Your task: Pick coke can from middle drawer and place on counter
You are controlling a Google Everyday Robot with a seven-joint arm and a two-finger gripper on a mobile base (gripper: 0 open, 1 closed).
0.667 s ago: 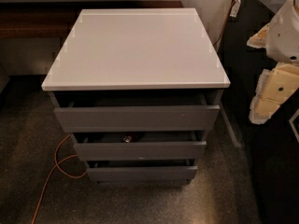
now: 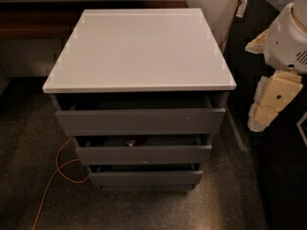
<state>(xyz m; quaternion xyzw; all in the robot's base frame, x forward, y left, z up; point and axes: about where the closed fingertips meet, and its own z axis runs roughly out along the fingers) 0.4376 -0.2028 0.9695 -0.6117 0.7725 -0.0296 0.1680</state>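
Note:
The counter (image 2: pixel 139 51) is the white flat top of a grey drawer cabinet in the middle of the camera view. Below it are three grey drawers, each pulled out a little. In the narrow gap of the middle drawer (image 2: pixel 144 155) a small dark object with a silver glint shows, likely the coke can (image 2: pixel 129 142), mostly hidden in shadow. My gripper (image 2: pixel 253 86) hangs to the right of the cabinet, well above the counter's height. Its cream fingers (image 2: pixel 273 99) are apart and hold nothing.
The top drawer (image 2: pixel 139 121) and bottom drawer (image 2: pixel 144 178) also stand slightly open. An orange cable (image 2: pixel 57 171) loops on the speckled floor at the cabinet's left. A dark bench or shelf runs behind the cabinet. A dark panel stands at the right behind my arm.
My gripper has shifted slightly left and down, toward the cabinet's right side. The cabinet and drawers have not changed.

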